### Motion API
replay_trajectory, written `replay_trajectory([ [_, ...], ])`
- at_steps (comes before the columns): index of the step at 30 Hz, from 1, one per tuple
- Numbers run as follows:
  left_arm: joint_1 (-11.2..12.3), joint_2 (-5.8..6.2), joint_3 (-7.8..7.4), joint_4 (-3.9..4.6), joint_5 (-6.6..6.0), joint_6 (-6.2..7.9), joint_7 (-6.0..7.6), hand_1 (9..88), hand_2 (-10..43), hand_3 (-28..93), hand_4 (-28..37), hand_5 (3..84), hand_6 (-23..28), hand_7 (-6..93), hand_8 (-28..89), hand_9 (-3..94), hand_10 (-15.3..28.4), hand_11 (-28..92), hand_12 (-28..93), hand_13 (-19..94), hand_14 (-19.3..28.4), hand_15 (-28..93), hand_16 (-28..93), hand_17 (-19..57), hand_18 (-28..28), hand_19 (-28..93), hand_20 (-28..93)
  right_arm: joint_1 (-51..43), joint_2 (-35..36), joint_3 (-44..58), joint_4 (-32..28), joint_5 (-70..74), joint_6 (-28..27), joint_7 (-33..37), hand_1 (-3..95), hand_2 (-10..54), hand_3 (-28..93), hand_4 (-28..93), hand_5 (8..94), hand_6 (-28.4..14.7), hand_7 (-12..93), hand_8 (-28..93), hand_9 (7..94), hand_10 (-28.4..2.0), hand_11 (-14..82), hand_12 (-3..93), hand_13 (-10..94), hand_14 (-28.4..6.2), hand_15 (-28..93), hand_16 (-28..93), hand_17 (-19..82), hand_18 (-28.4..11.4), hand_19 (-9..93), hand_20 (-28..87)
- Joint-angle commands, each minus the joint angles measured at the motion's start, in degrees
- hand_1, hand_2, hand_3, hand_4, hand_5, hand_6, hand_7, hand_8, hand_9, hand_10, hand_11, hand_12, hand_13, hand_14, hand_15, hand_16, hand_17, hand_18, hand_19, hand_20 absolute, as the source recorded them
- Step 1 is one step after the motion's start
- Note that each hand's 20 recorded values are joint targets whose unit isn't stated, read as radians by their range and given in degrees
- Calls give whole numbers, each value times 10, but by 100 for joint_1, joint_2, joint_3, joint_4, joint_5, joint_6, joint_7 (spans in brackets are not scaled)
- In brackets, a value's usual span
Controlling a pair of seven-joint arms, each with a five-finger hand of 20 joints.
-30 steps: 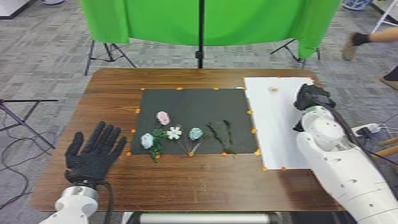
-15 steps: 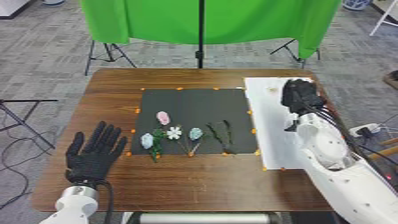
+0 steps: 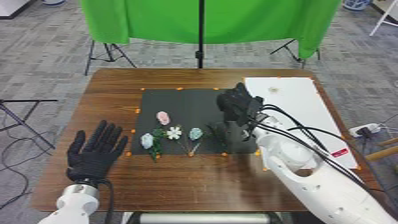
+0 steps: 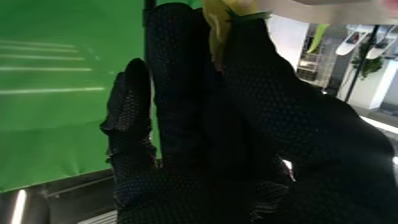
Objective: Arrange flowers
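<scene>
The right hand (image 3: 238,106), fingers bent, is over the black mat (image 3: 182,102); between thumb and fingertips is a yellow piece (image 4: 216,30), whether gripped I can't tell. 4 flowers (image 3: 173,133) lie left of it. Left hand (image 3: 93,156): open.

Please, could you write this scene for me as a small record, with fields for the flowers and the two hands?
surface: brown table with dark mat and, right of it, white sheet
flowers on mat: pink, white, two pale blue
left hand: open, left of mat
right hand: over mat's right side
near right hand: something yellow and green
unclear: whether it is held
</scene>
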Motion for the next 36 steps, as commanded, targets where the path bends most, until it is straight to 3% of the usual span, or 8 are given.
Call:
replay_trajectory([
  [1, 11, 21, 35, 60, 63, -27, -53, 242, 184, 748, -283, 463, 106, 103, -89, 381, 163, 209, 90, 274, 164, 375, -83, -92, 139, 373, 117, -85, -231, 118, 133, -90, -429, 169, 604, -95, 735, -283, 769, 21, 392, -58, 870, -93, 93, 383, 718, -52, 362, 386, 299, -203, 810, 366],
  [4, 30, 33, 35, 71, 152, 45, -4, 242, 184, 749, -283, 464, 105, 104, -89, 381, 162, 210, 91, 274, 164, 375, -82, -92, 139, 374, 117, -158, -326, 160, 125, -42, -666, 259, 601, -95, 734, -283, 768, 23, 387, -65, 868, -92, 88, 377, 715, -52, 361, 386, 299, -202, 810, 367],
  [5, 29, -32, 5, 79, 224, 10, -99, 243, 184, 748, -283, 465, 103, 105, -89, 381, 162, 209, 91, 273, 163, 376, -82, -92, 139, 374, 117, -210, -350, 170, 108, -46, -716, 272, 601, -95, 730, -283, 769, 24, 375, -69, 866, -91, 82, 372, 712, -53, 362, 387, 298, -202, 809, 368],
  [10, 31, -21, -14, 91, 182, 54, -78, 243, 184, 748, -283, 463, 104, 103, -90, 380, 162, 210, 91, 273, 163, 376, -81, -93, 139, 375, 117, -347, -454, 189, 40, -61, -738, 269, 599, -95, 724, -283, 767, 32, 337, -74, 862, -90, 67, 356, 703, -55, 360, 387, 295, -200, 808, 371],
  [14, 25, -37, -28, 89, 133, 96, -138, 243, 183, 748, -283, 464, 103, 103, -89, 381, 162, 211, 91, 273, 163, 377, -81, -93, 139, 375, 117, -415, -520, 191, 4, -33, -733, 367, 597, -95, 719, -283, 770, 35, 295, -59, 856, -87, 58, 342, 699, -55, 357, 388, 295, -200, 807, 372],
  [18, -12, -16, -45, 111, 185, 140, -161, 245, 183, 749, -283, 464, 103, 104, -89, 381, 162, 211, 91, 273, 163, 377, -82, -93, 138, 376, 117, -523, -543, 291, -51, 34, -861, 454, 589, -95, 715, -283, 752, 39, 244, -59, 828, -81, 46, 300, 690, -55, 359, 383, 292, -201, 808, 377],
  [25, 17, 23, -86, 97, 150, 134, -204, 254, 180, 749, -283, 470, 102, 108, -92, 384, 161, 214, 91, 275, 163, 381, -82, -92, 138, 377, 117, -731, -445, 464, -313, 329, -942, 647, 558, -95, 735, -283, 717, 48, 190, -136, 742, -82, 140, 164, 664, -60, 365, 371, 285, -207, 814, 395],
  [36, -43, 31, -60, 120, 101, 175, -231, 254, 180, 750, -283, 470, 105, 108, -91, 392, 163, 219, 92, 278, 164, 385, -85, -91, 138, 376, 117, -834, -408, 611, -614, 442, -1063, 742, 454, -95, 859, -283, 656, 19, 185, -150, 643, -115, 134, 151, 591, -95, 494, 219, 263, -218, 819, 419],
])
